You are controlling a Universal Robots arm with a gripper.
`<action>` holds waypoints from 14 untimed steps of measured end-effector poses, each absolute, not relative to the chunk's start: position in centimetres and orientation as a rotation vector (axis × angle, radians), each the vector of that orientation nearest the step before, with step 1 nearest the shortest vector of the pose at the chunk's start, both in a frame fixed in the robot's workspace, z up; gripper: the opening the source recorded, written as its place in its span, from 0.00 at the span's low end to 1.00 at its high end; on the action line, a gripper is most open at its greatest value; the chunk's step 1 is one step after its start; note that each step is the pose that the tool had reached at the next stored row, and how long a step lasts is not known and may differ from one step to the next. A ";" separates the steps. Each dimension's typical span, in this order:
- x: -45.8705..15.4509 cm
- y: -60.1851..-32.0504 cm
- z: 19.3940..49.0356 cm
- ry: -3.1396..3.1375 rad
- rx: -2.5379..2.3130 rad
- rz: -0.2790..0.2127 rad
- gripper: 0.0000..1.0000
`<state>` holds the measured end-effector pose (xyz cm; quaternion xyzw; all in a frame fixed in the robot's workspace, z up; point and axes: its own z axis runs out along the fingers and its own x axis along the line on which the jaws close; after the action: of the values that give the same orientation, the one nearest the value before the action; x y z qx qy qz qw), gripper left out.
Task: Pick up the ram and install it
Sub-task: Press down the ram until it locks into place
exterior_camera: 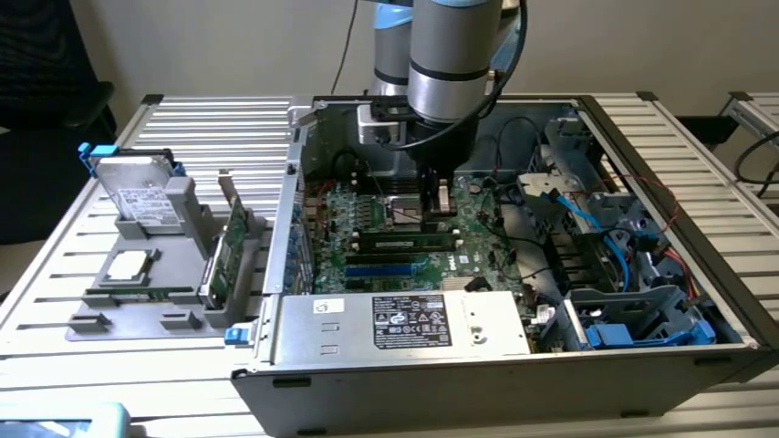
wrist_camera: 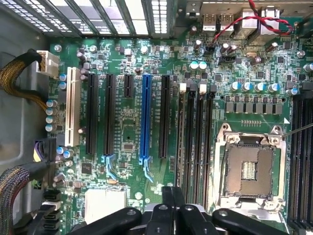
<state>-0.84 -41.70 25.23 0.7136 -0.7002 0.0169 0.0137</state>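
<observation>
A ram (exterior_camera: 408, 243), a long green stick with black chips, stands on edge in a memory slot of the motherboard (exterior_camera: 365, 219) inside the open computer case. My gripper (exterior_camera: 439, 203) hangs just above the board, over the end of that stick at the exterior view's right, beside the processor socket (wrist_camera: 249, 169). The black fingers (wrist_camera: 166, 200) are pressed together with nothing between them, so the gripper (wrist_camera: 172, 196) is shut. They sit over one end of the row of black memory slots (wrist_camera: 195, 142) with white latches. From the wrist I cannot single out the stick among these slots.
The case walls (exterior_camera: 292, 182) enclose the work area, with cables (exterior_camera: 548, 210), drive bays (exterior_camera: 633, 319) and a power supply (exterior_camera: 402, 319) around the board. Outside, on the exterior view's left, a grey fixture (exterior_camera: 182, 310) holds a hard drive (exterior_camera: 140, 196), a processor (exterior_camera: 128, 265), a thin green strip (exterior_camera: 140, 294) and an expansion card (exterior_camera: 232, 246).
</observation>
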 end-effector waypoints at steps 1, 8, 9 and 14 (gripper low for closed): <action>-0.8 -41.8 25.2 -2.181 2.223 0.053 0.11; -0.8 -41.7 25.2 -2.183 2.221 0.052 0.11; -0.8 -41.7 25.2 -2.184 2.220 0.052 0.11; -0.7 -41.6 25.2 -2.185 2.219 0.052 0.11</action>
<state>-0.73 -41.61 25.23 0.7123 -0.7016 0.0166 0.0134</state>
